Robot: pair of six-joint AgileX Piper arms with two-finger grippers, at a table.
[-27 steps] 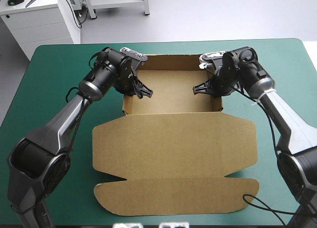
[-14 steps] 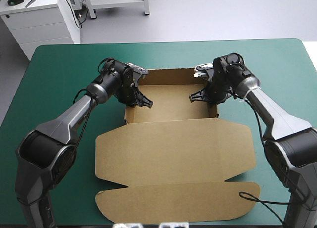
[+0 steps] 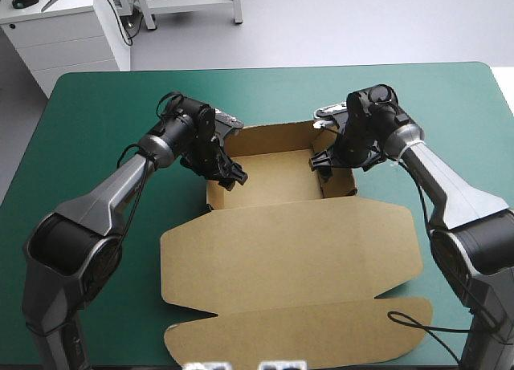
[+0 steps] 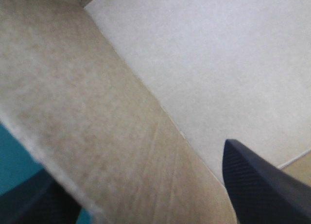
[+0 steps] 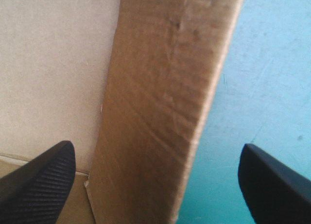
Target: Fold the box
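The brown box [image 3: 289, 241] lies mid-table as an open tray at the back with its lid flat toward the front. My left gripper [image 3: 227, 171] stands open astride the tray's left wall [image 4: 97, 136], one finger inside the tray and one outside. My right gripper [image 3: 324, 161] is open too, straddling the right wall [image 5: 165, 102] with one finger over the tray floor and the other over the teal-green cover. Neither gripper's fingers press the board.
The lid's front flap [image 3: 305, 334] reaches close to the table's front edge. Teal-green cover [image 3: 96, 113] shows on both sides of the box and behind it. A white cabinet [image 3: 64, 33] stands beyond the table's far left corner.
Both grippers have opened and let go of the side walls they pinched earlier. The tray's side walls now stand closer together, and the lid has slid slightly toward the front right.
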